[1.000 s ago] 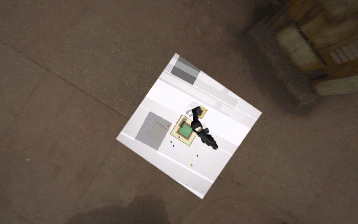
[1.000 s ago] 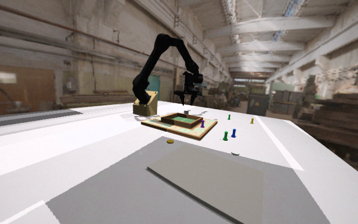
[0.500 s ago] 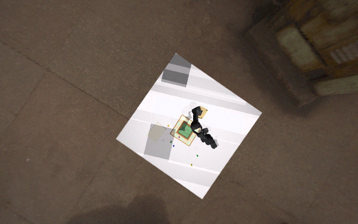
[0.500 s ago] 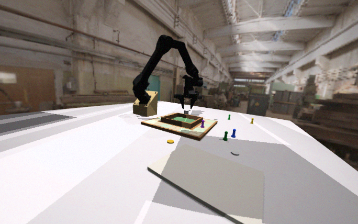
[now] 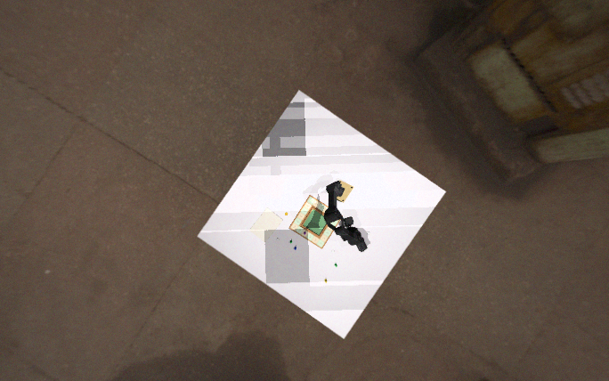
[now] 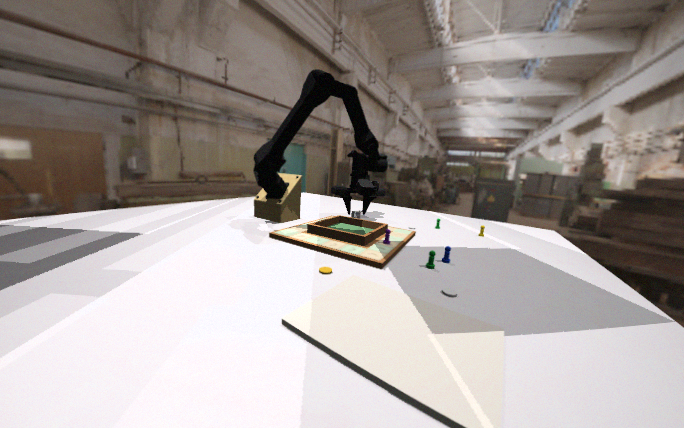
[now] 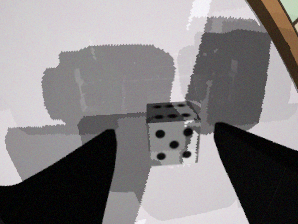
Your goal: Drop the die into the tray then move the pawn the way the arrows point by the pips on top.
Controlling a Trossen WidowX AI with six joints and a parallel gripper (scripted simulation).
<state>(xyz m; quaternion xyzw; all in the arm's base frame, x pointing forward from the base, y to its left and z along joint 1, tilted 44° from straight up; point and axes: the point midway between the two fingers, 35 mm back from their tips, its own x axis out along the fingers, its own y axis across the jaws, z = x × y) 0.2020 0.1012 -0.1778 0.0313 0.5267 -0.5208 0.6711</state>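
A pale die point(image 6: 356, 214) point(image 7: 174, 144) with black pips stands on the table just behind the board. In the wrist view its large face shows five pips and a dark, foreshortened face shows six. My gripper point(image 6: 356, 210) point(image 7: 165, 133) is open and low, one finger on each side of the die, with a gap at both sides. The board point(image 5: 303, 214) point(image 6: 297, 236) point(image 7: 274, 31) carries a brown-walled tray point(image 5: 314, 222) point(image 6: 335, 234) with a green floor. A purple pawn point(image 5: 304, 232) point(image 6: 386, 237) stands on the board beside the tray. The arrows cannot be made out.
A yellow disc point(image 5: 286, 214) point(image 6: 325, 270) and a pale flat panel point(image 5: 264, 224) point(image 6: 363, 323) lie in front of the board. Green point(image 5: 290, 241) point(image 6: 430, 259) and blue point(image 5: 295, 247) point(image 6: 446, 254) pawns stand close together. Another green pawn point(image 5: 335, 264) point(image 6: 437, 223) and a yellow pawn point(image 5: 325, 279) point(image 6: 481, 231) stand farther off.
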